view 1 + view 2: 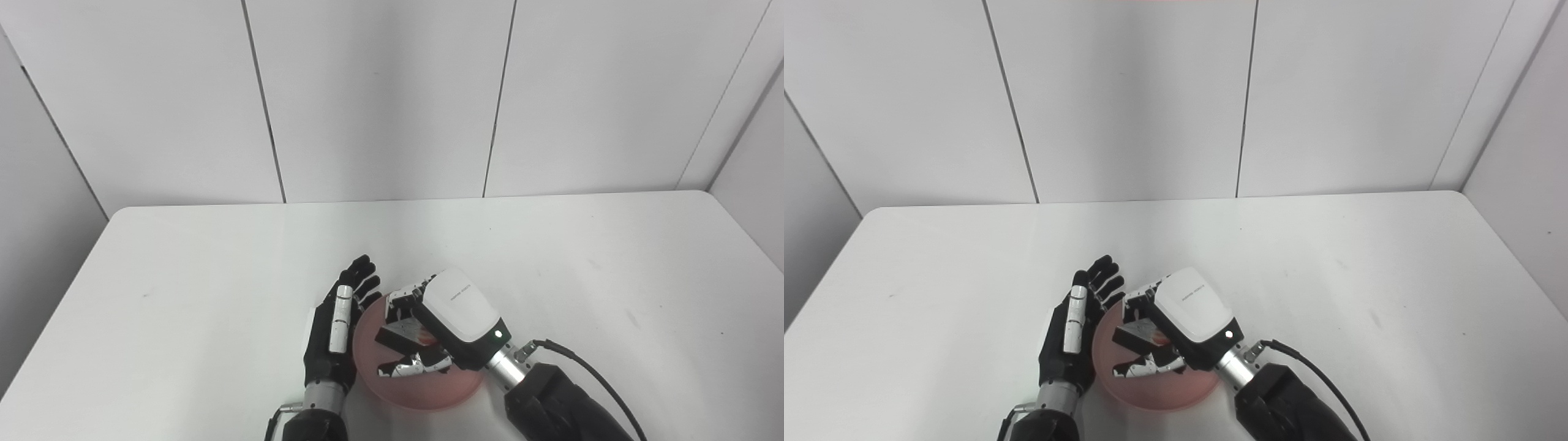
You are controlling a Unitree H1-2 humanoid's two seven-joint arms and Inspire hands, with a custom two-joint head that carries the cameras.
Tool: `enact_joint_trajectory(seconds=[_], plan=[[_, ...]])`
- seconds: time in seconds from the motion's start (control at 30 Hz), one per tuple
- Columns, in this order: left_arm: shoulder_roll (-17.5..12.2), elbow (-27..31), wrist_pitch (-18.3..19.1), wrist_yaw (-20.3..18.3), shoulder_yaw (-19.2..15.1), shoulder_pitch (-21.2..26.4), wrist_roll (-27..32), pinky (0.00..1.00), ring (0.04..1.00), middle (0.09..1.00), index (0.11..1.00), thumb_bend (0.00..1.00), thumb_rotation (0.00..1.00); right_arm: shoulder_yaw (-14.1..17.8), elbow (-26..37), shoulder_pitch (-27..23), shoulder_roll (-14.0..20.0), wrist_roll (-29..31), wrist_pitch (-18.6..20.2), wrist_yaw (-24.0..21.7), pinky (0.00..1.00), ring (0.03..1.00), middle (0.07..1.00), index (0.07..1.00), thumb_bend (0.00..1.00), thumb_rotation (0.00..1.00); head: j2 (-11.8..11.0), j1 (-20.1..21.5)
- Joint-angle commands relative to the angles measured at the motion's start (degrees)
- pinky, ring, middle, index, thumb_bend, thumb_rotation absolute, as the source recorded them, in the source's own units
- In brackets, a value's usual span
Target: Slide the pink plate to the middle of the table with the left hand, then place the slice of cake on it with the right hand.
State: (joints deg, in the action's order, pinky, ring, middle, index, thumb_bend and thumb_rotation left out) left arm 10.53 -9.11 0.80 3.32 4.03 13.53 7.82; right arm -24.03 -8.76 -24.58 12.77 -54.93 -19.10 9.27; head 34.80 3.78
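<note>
Under the right hand (442, 324): slice of cake (405, 335) over the pink plate (416, 386).
Right hand fingers and thumb are closed on the slice of cake. Left hand (335, 331) stands open just beside the pink plate's left rim, fingers extended, holding nothing, on the white table (184, 294).

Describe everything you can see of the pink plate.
The plate is round, pale pink, matte like plastic, with a shallow rim. It lies flat on the white table near its front edge. The left hand, fingers apart, stands at its left rim. The right hand holds the cake over it, hiding much of it.
</note>
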Motion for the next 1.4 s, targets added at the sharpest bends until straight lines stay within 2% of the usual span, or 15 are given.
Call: enact_joint_trajectory(seconds=[0.0,0.03,0.1,0.13,0.2,0.3,0.47,0.73,0.9,1.07,1.13,1.23,1.3,1.37], plan=[[2.69,-4.14,5.82,1.10,-0.34,-4.02,0.55,0.78,0.866,0.862,0.797,0.74,0.89,0.08,1.33,-1.83,0.67,0.29,-2.42,2.16,0.29,0.348,0.424,0.484,0.66,0.63,-0.07,-0.02],[2.73,-4.17,5.90,1.22,-0.38,-3.97,0.52,0.78,0.864,0.855,0.792,0.74,0.88,-0.01,1.46,-1.85,0.85,0.21,-2.24,1.92,0.31,0.369,0.446,0.517,0.67,0.67,-0.07,-0.02],[2.73,-4.33,5.84,1.27,-0.38,-3.83,0.43,0.76,0.853,0.839,0.756,0.74,0.88,-0.04,1.87,-1.73,1.05,-0.07,-1.14,1.07,0.38,0.446,0.530,0.609,0.71,0.86,-0.07,-0.02],[2.73,-4.26,5.84,1.25,-0.35,-3.82,0.41,0.76,0.853,0.839,0.754,0.74,0.88,0.06,2.25,-1.56,1.05,-0.03,-0.14,0.07,0.38,0.451,0.536,0.614,0.71,0.87,-0.07,-0.02],[2.75,-4.09,6.01,1.26,-0.34,-3.80,0.45,0.76,0.860,0.864,0.777,0.74,0.88,0.29,2.71,-1.24,0.99,0.23,1.30,-1.47,0.49,0.550,0.612,0.669,0.75,0.97,-0.07,-0.02],[2.73,-3.91,6.19,1.24,-0.41,-3.79,0.58,0.78,0.870,0.882,0.787,0.74,0.88,0.54,2.99,-0.82,0.99,0.45,2.49,-3.33,0.60,0.644,0.686,0.715,0.80,1.00,-0.07,-0.02],[2.51,-3.79,6.06,1.14,-0.51,-3.93,0.68,0.78,0.854,0.843,0.750,0.74,0.87,0.67,3.61,-0.08,1.07,0.80,3.22,-5.08,0.63,0.677,0.719,0.734,0.83,1.00,0.31,0.25],[2.75,-3.48,5.87,1.23,-0.77,-4.19,1.04,0.78,0.842,0.852,0.763,0.75,0.86,1.83,5.89,1.22,0.40,1.98,4.44,-5.04,0.63,0.683,0.737,0.742,0.82,1.00,0.44,0.39],[2.78,-3.00,5.17,1.85,-0.88,-4.47,0.45,0.75,0.806,0.827,0.744,0.75,0.84,6.37,9.10,4.30,-2.75,10.52,4.57,-3.80,0.58,0.676,0.726,0.722,0.80,1.00,0.77,0.14],[2.73,-2.50,5.43,1.92,-1.48,-4.69,0.98,0.77,0.826,0.815,0.714,0.75,0.83,12.05,12.96,8.97,-7.38,22.86,5.32,-3.72,0.59,0.693,0.733,0.730,0.78,1.00,0.91,-0.01],[2.62,-2.42,5.38,1.81,-1.62,-4.77,1.08,0.78,0.836,0.827,0.719,0.75,0.83,13.88,14.53,10.68,-9.41,28.04,6.77,-4.44,0.62,0.708,0.742,0.739,0.78,1.00,1.00,-0.05],[2.41,-2.49,4.58,1.79,-1.61,-4.92,0.82,0.86,0.858,0.845,0.728,0.73,0.84,16.63,15.88,13.17,-13.17,38.01,9.97,-5.48,0.65,0.713,0.766,0.774,0.76,1.00,0.97,-0.10],[2.41,-2.49,3.88,1.82,-1.61,-5.09,0.55,0.88,0.862,0.843,0.732,0.73,0.84,18.58,15.94,14.46,-15.68,43.69,12.55,-5.51,0.67,0.731,0.788,0.807,0.74,1.00,1.07,-0.27],[2.45,-2.42,3.31,2.04,-1.56,-5.26,0.04,0.88,0.862,0.841,0.735,0.72,0.84,20.95,15.90,15.43,-18.37,48.70,15.87,-4.88,0.69,0.732,0.783,0.794,0.80,1.00,1.17,-0.39]])
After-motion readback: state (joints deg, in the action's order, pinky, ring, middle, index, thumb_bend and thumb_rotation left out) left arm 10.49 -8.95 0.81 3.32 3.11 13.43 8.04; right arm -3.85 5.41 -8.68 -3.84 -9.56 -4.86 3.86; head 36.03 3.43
